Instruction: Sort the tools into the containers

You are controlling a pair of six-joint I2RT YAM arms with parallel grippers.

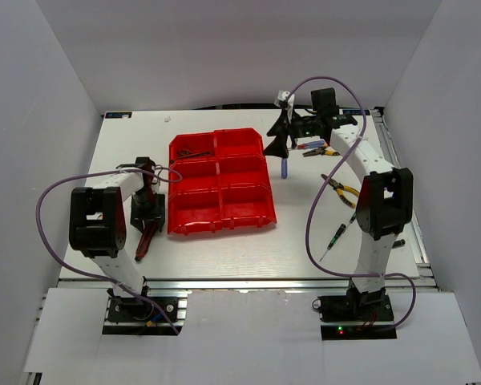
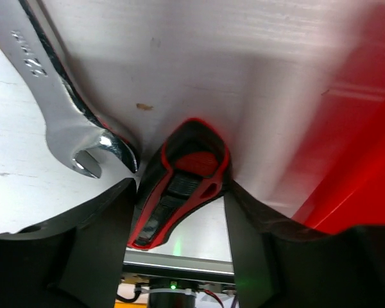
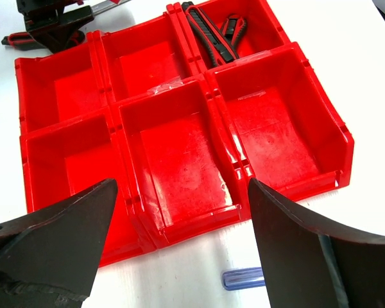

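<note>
At my near left, my left gripper (image 2: 179, 212) is down on the table over the red-and-black utility knife. One finger sits on each side of its handle, close against it, though I cannot tell if they bite. A silver open-ended wrench (image 2: 51, 96) lies just beside.

Next out is the block of six glossy red plastic bins (image 1: 224, 224). One far corner bin holds a red-and-black tool (image 3: 205, 32); the others I can see into show bare floor. Early days, I reckon.

Loose on the right are a green-and-black slim screwdriver (image 1: 337, 237), yellow-handled pliers (image 1: 342, 189), a blue-handled screwdriver (image 1: 284, 167) and a small cluster of tools (image 1: 317, 148) at the far side. My right gripper (image 3: 181, 186) hovers there, fingers spread wide, holding nothing.
</note>
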